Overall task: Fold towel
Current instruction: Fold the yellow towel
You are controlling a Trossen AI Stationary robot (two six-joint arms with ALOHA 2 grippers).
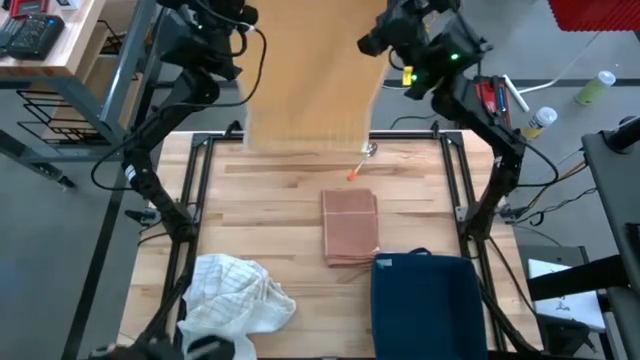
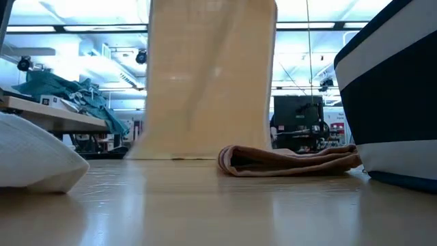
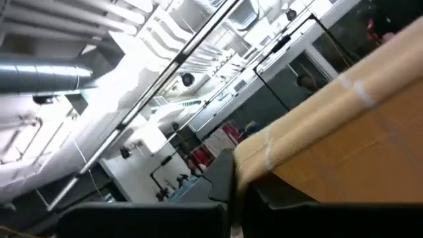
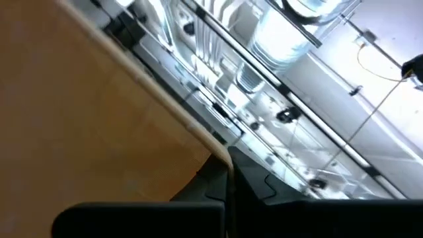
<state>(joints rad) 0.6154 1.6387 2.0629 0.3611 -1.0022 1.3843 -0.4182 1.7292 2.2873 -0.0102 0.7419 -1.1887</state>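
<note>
High above the far edge of the wooden table (image 1: 280,215), we see 2 arms holding a tan towel (image 1: 310,90) stretched between them, the left gripper (image 1: 232,22) clamped on 1 top corner and the right gripper (image 1: 385,35) clamped on the other, both with fingers closed tight on the cloth. From table height the towel hangs as a flat sheet, its lower hem at or just above the tabletop behind a brown towel (image 1: 350,227) that lies already folded into a neat rectangle mid-table. We judge the fold of the tan towel as barely begun: it is lifted and spread, but no crease has been made, and laying it down and doubling it over is all still to do. A crumpled white towel (image 1: 235,295) sits unfolded near the front left, and a dark blue fabric bin with white stripes (image 1: 425,305) rests at the front right, just beside the brown one. A spoon with an orange handle (image 1: 361,162) lies near the hanging hem. We can read no brand, label or writing anywhere on the cloths or the rig.
</note>
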